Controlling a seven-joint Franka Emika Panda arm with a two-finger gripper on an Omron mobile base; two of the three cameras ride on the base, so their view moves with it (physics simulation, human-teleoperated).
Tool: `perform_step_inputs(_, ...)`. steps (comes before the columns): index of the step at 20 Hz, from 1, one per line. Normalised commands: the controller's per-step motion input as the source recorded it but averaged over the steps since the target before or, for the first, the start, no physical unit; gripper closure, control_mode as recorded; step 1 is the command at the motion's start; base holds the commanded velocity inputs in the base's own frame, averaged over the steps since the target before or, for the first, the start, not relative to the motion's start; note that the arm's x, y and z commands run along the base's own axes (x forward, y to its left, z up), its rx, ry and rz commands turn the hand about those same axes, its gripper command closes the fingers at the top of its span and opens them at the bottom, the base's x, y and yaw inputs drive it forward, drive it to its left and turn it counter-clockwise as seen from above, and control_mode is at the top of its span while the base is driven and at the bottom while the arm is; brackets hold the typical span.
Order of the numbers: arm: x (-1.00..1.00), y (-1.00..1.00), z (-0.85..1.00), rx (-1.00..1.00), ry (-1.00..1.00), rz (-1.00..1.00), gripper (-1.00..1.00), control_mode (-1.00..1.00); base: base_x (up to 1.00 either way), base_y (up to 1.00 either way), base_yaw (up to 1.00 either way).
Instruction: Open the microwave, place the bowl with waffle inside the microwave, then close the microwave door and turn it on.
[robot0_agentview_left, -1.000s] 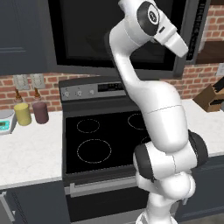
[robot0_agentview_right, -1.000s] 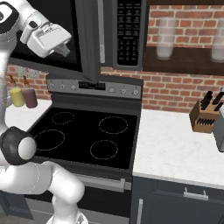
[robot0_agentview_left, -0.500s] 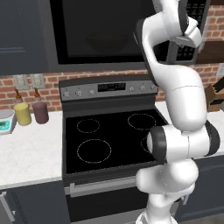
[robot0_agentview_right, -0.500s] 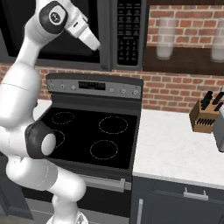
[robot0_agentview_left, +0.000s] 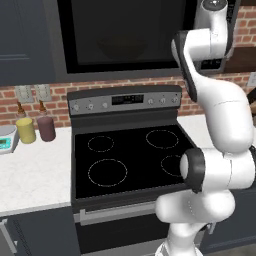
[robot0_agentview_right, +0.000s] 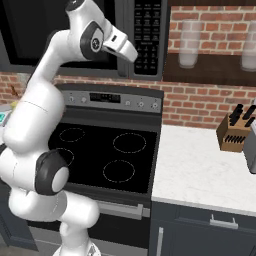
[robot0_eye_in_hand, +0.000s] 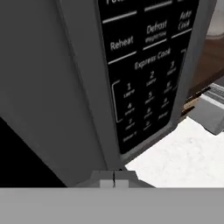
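The microwave hangs above the stove with the microwave door closed. A dim bowl-like outline shows behind the dark glass; the waffle is hidden. My arm reaches up to the microwave's right side. My gripper is shut with nothing in it, its tip just left of and below the black keypad. In the hand view the shut fingertips sit under the grey strip beside the keypad, close to the number keys.
The black four-burner stove lies below. A yellow jar, a maroon jar and a small scale stand on the left counter. A knife block stands on the right counter. Glass jars sit on a shelf.
The arm has swung right, carrying the hand from in front of the door across to the keypad. The gripper has stayed shut.
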Motion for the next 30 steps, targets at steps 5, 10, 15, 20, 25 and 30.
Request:
perform_step_inputs(5,0.91,0.00,-0.97,-0.15,-0.40,0.32,1.00,-1.00,0.00,0.00,0.00)
perform_step_inputs(10,-0.74,0.00,-0.36,-0.08,-0.36,0.19,1.00,-1.00,0.00,0.00,0.00)
perform_step_inputs(15,-1.00,-0.20,0.15,0.04,-0.06,0.11,1.00,-1.00,0.00,0.00,0.00)
perform_step_inputs(20,-0.87,-0.50,0.53,0.19,0.06,0.06,1.00,-1.00,0.00,0.00,0.00)
perform_step_inputs(25,-0.20,-0.48,0.27,0.31,0.05,0.00,1.00,-1.00,0.00,0.00,0.00)
perform_step_inputs(30,0.00,-0.22,0.00,0.37,-0.08,0.00,1.00,-1.00,0.00,0.00,0.00)
